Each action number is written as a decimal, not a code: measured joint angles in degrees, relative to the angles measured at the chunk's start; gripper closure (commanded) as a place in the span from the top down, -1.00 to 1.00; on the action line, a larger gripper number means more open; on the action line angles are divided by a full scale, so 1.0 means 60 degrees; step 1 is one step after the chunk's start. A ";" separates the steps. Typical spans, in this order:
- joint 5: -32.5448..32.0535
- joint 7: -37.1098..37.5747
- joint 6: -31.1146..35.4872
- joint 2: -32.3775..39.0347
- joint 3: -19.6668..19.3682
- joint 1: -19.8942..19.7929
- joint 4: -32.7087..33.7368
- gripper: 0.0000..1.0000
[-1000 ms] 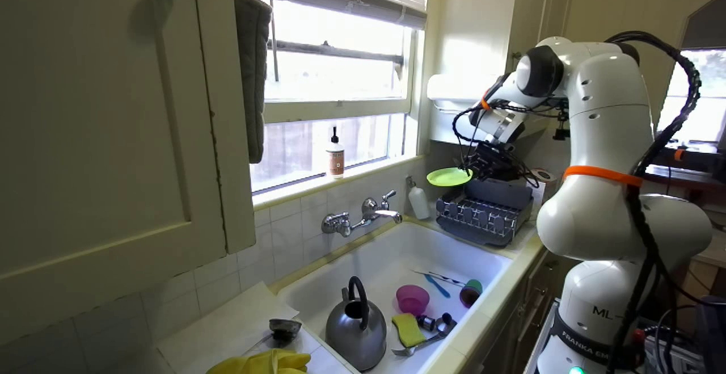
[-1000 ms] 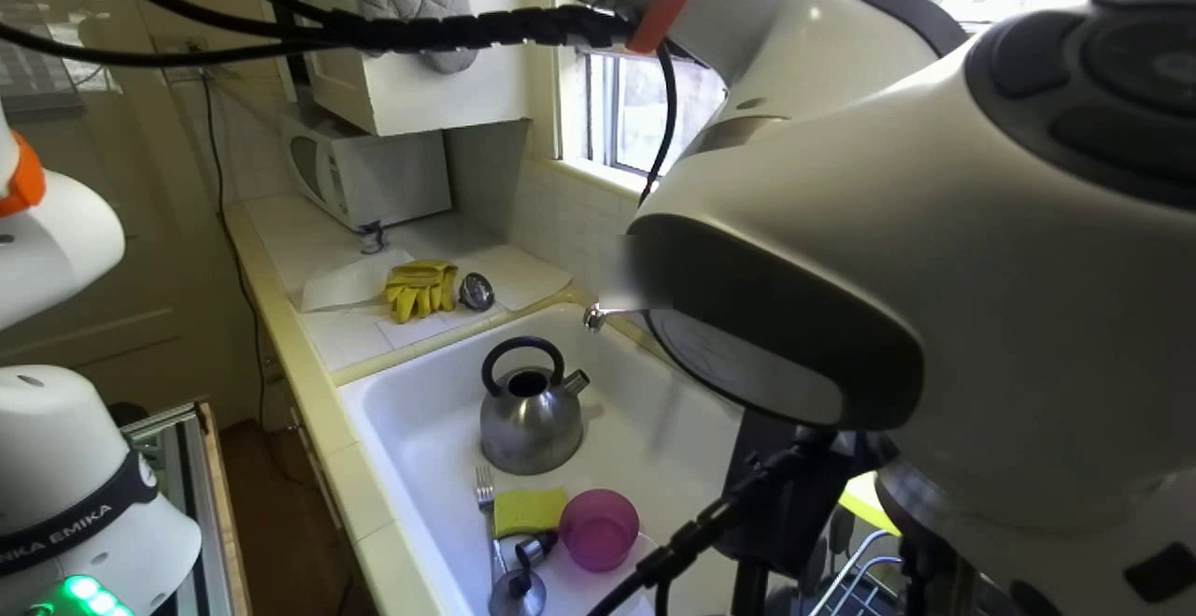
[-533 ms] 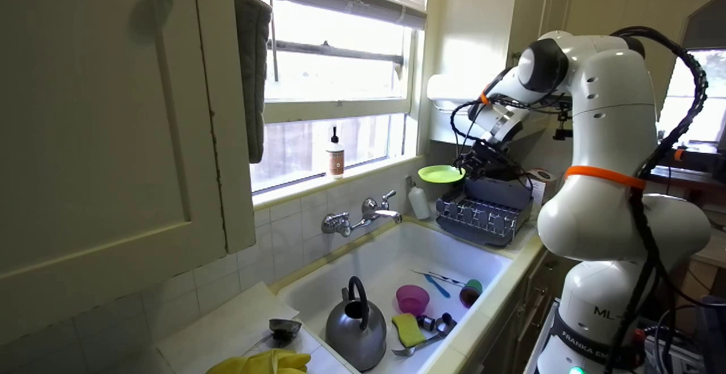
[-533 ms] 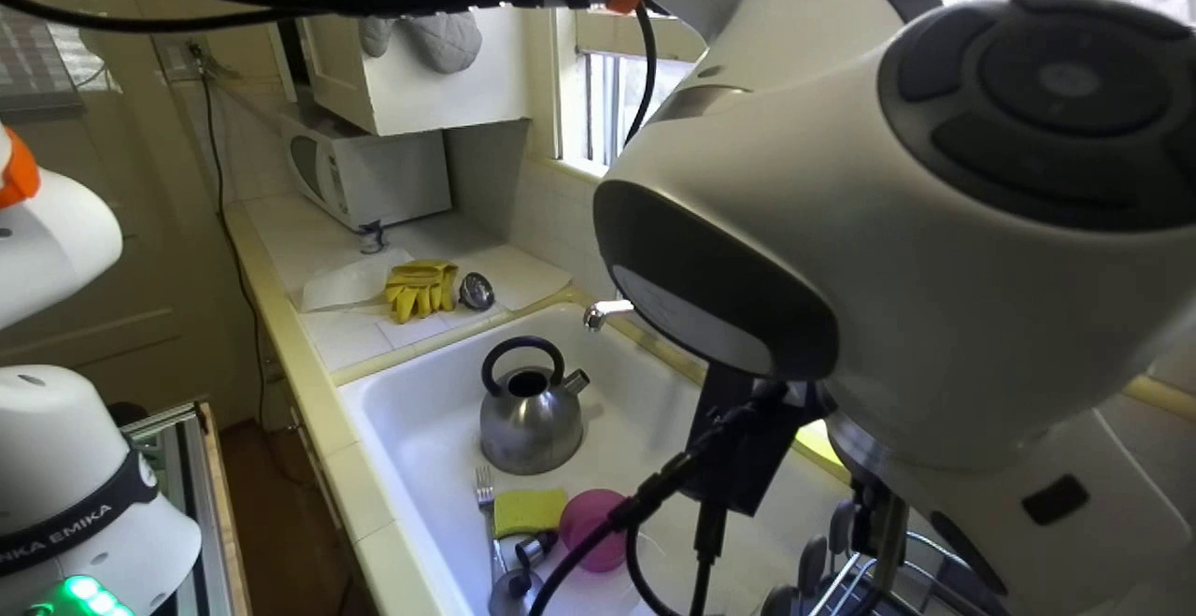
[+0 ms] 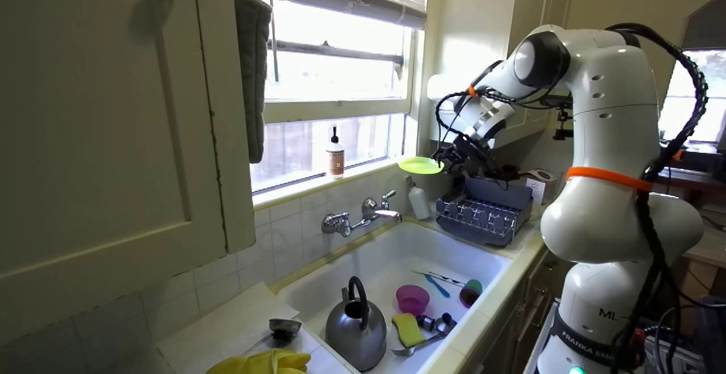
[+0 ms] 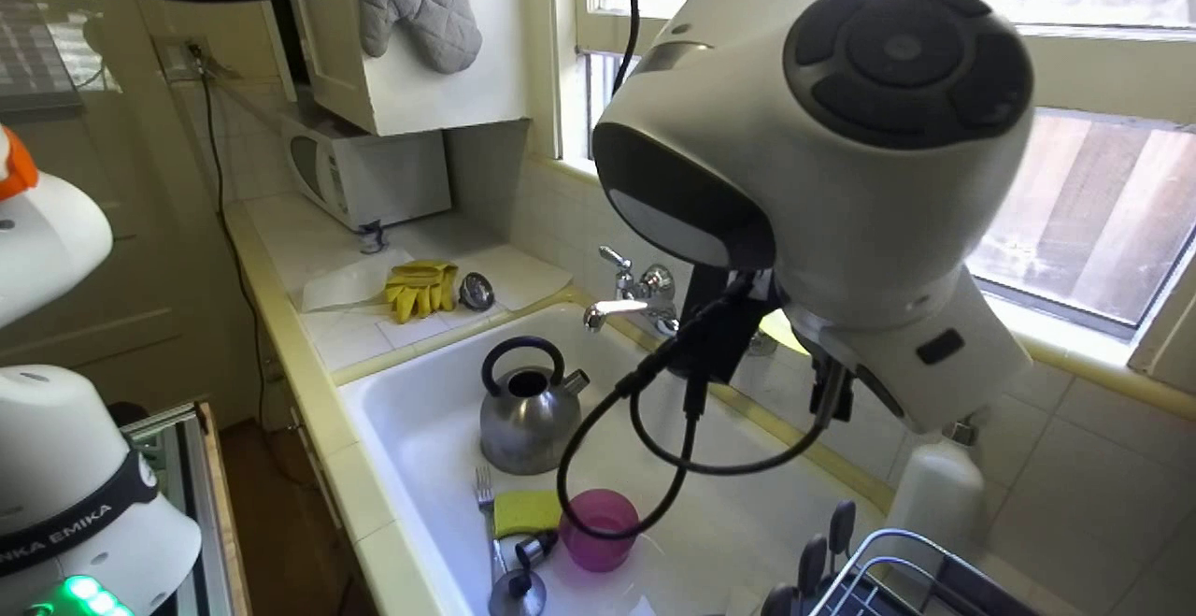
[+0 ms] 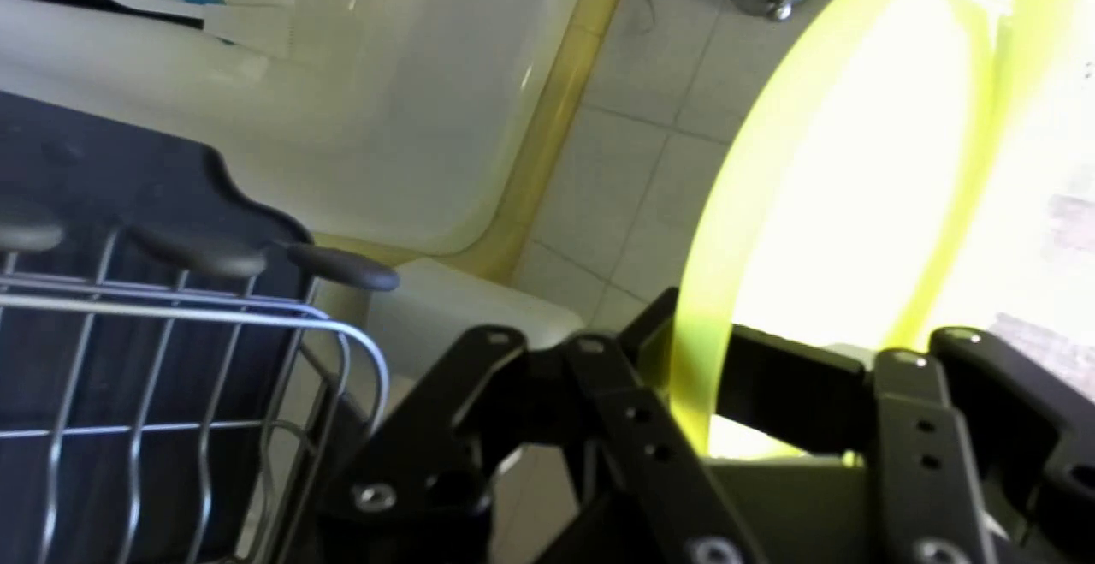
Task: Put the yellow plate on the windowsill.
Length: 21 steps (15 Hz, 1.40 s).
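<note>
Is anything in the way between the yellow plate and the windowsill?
Nothing visible blocks the yellow plate, held in the gripper, from the nearest stretch of windowsill. In an exterior view, a pump bottle stands farther along; it would likely matter only for placing there.

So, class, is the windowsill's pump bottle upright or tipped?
Upright: in an exterior view, the pump bottle stands on the windowsill, its black pump pointing up.

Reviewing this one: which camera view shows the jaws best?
The wrist view: they are close up there, with the rim of the yellow plate between them. Neither exterior view matches that: the jaws appear small and dark, or can't be made out past the arm.
</note>
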 measured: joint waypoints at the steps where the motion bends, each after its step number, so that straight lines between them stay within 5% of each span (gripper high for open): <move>1: 0.0107 0.0002 0.0042 -0.0028 -0.0027 0.0215 0.0000 -1.00; 8: 0.0371 0.0714 0.1588 -0.0035 -0.0383 0.1792 0.0018 -1.00; 21: 0.0113 0.0736 0.1432 0.0386 -0.0642 0.2202 0.0468 -1.00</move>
